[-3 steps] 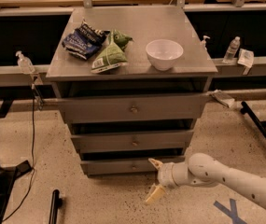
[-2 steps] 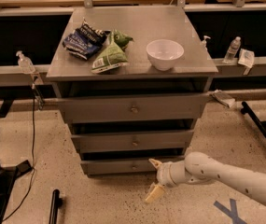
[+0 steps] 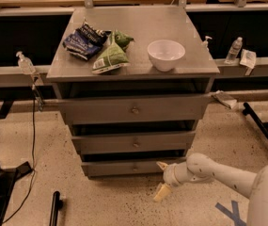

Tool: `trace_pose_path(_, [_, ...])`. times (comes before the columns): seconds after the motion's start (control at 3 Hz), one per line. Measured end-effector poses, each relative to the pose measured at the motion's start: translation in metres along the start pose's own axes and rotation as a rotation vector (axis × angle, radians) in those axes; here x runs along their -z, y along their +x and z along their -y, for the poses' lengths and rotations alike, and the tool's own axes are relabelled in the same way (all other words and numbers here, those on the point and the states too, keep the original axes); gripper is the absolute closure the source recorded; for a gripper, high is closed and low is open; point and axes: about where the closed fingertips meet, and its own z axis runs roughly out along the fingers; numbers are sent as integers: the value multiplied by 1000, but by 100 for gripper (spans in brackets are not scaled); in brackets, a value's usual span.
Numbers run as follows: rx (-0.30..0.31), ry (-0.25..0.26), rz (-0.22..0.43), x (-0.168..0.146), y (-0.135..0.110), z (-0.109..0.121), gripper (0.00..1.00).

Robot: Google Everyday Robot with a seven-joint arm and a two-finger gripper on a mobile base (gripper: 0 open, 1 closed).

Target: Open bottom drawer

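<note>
The bottom drawer [image 3: 117, 168] sits lowest of three in the grey metal desk [image 3: 138, 25], just above the speckled floor. Its flat front lies back under the middle drawer [image 3: 105, 142] and looks closed, or nearly so. A dark gap can be made out above its front. Its small round knob [image 3: 134, 165] is at the middle of the front, with nothing on it.

The pincer [image 3: 161, 179] hangs low in front of the right part of that drawer front, to the right of the knob and near it but not on it. Its two pale fingers [image 3: 160, 193] stand apart, one pointing up toward the drawer front and the other angled down toward the floor, with nothing held between them. The white arm [image 3: 218, 173] reaches in from the lower right.

As a judgement, the task is at its approach stage. The pincer is at roughly the right height and close to the drawer, but the knob is not yet taken and the drawer is not yet pulled. What is left is to line up on the knob, close on it and draw the front outward.

On the desk top rest a white bowl [image 3: 166, 54], a dark blue snack bag [image 3: 84, 40] and a green bag [image 3: 111, 56], all well away from the work below.
</note>
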Motion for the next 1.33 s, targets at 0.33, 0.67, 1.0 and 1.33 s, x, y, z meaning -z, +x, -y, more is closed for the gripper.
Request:
trace_pose_path(0.33, [30,9,-15,-31,32,39,0])
trace_pose_path(0.67, [30,9,-15,-31,32,39,0])
trace_pose_path(1.0, [70,27,-46,-33,30,45,0])
trace_pose_path(1.33, [114,67,-101,-34,35,60,0])
